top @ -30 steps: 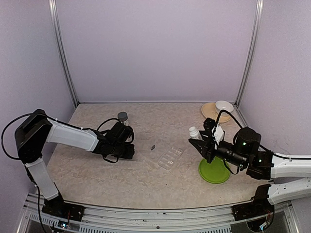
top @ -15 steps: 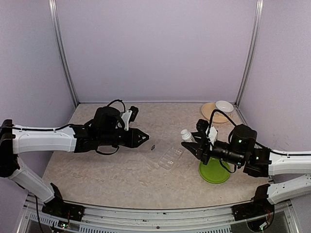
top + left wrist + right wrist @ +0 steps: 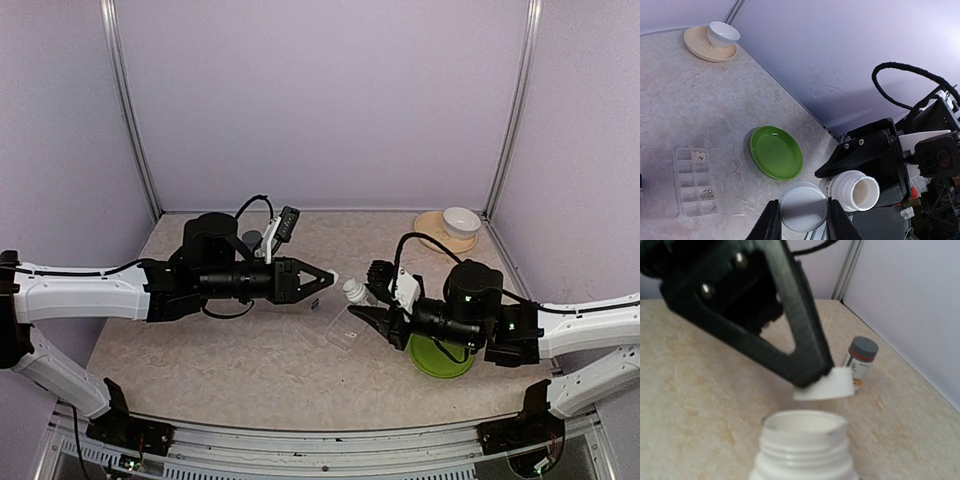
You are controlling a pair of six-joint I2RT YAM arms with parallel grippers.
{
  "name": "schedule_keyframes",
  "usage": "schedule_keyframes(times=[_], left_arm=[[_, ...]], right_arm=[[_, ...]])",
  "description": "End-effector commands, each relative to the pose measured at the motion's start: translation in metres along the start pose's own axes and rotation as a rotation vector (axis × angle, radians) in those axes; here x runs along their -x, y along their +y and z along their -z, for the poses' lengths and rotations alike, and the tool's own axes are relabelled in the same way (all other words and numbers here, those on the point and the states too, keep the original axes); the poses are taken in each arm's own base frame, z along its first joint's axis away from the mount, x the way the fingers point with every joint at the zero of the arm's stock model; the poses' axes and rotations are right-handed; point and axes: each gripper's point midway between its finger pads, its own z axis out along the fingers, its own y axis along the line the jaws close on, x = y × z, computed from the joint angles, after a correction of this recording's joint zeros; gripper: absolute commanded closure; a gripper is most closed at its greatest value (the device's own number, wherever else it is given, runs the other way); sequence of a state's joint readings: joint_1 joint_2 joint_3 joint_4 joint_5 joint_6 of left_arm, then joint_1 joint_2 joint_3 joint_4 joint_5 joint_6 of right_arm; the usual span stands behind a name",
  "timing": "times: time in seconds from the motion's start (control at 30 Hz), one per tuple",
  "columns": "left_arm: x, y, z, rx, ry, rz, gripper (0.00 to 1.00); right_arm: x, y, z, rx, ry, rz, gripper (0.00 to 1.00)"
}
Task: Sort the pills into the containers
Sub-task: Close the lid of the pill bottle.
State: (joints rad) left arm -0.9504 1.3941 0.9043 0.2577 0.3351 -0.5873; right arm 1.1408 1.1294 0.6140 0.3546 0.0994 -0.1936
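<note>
A: Two moves logged: left gripper and right gripper have met over the tabletop centre. Grip state?
B: Left clamps the white cap; right clamps the uncapped bottle, cap just beside its mouth.
A: Pill box?
B: On the tabletop, below and between them; two compartments hold pills. Judged: ready to pour or recap.

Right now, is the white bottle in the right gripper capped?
No, the mouth of the white bottle is open, and the left gripper holds the cap apart from it.
</note>
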Motion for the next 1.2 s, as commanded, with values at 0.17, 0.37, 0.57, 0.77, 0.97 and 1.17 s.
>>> schedule_keyframes(times=[0.17,0.37,0.57,0.77,0.97,1.17], left_arm=[[0.020,-0.050,0.005,-0.144,-0.056,-0.014,0.80],[0.020,-0.057,0.005,-0.171,-0.060,-0.014,0.80],[0.022,-0.054,0.003,-0.160,-0.067,-0.006,0.80],[0.022,-0.053,0.000,-0.154,-0.063,0.002,0.79],[0.016,-0.047,-0.006,-0.140,-0.044,0.016,0.79],[0.011,-0.043,-0.010,-0.128,-0.024,0.026,0.79]], right_arm=[[0.008,-0.012,-0.004,-0.084,0.018,0.023,0.79],[0.009,-0.011,-0.006,-0.078,0.021,0.024,0.79],[0.012,-0.008,-0.006,-0.059,0.013,0.028,0.79],[0.012,-0.006,-0.010,-0.051,0.021,0.030,0.79],[0.012,-0.004,-0.012,-0.045,0.026,0.037,0.79],[0.009,-0.004,-0.013,-0.050,0.047,0.038,0.79]])
